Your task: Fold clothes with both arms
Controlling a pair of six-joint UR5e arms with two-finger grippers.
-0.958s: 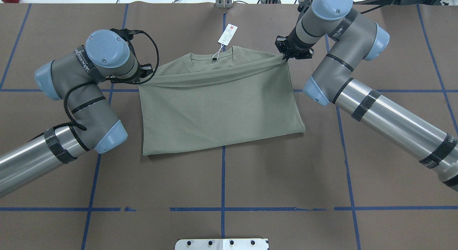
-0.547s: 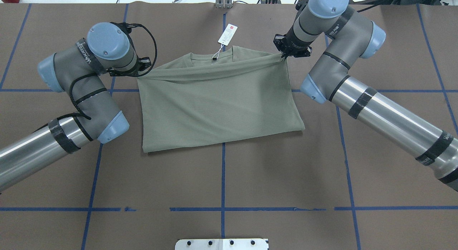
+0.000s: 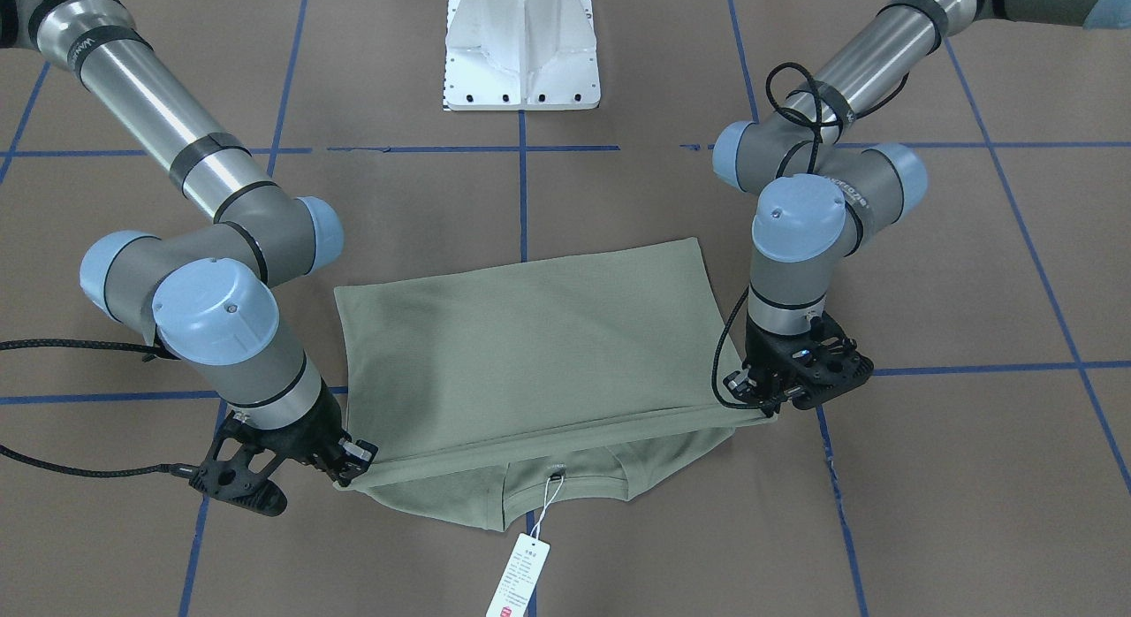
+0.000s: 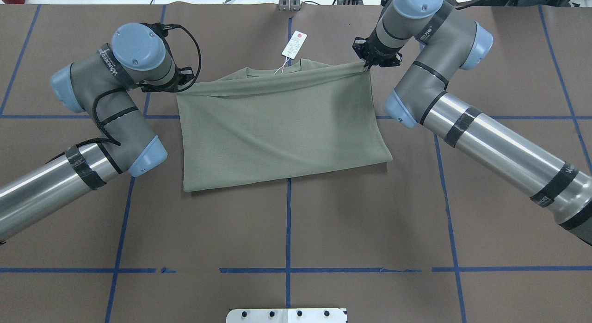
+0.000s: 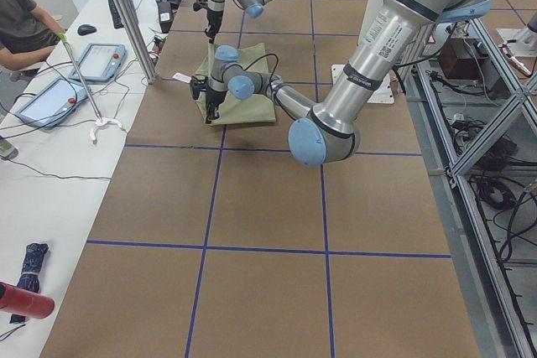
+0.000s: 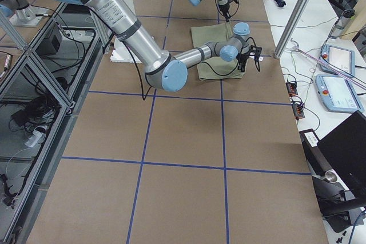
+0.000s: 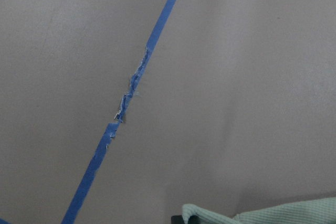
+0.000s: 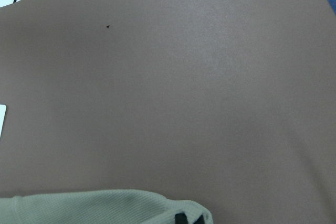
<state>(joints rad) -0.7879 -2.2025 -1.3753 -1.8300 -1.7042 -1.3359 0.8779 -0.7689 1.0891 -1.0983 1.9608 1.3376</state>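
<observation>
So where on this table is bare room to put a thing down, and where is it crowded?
The widest free patch of table lies between the shirt and the white pedestal base. Crowded: the far side, where the left claw and right claw grip the shirt's raised edge, the hang tag between them.

Here's the left arm [image 4: 41,193] reaching in from the side, elbow folded back, wrist pointing down at a slant, and the left gripper [image 3: 767,409] is pinched closed on one corner of the shirt [image 4: 277,128]. Across from it the right arm [image 4: 490,140] mirrors that pose, wrist slanting down, right gripper [image 4: 368,66] clamped on the opposite corner. Both grippers are held low.
</observation>
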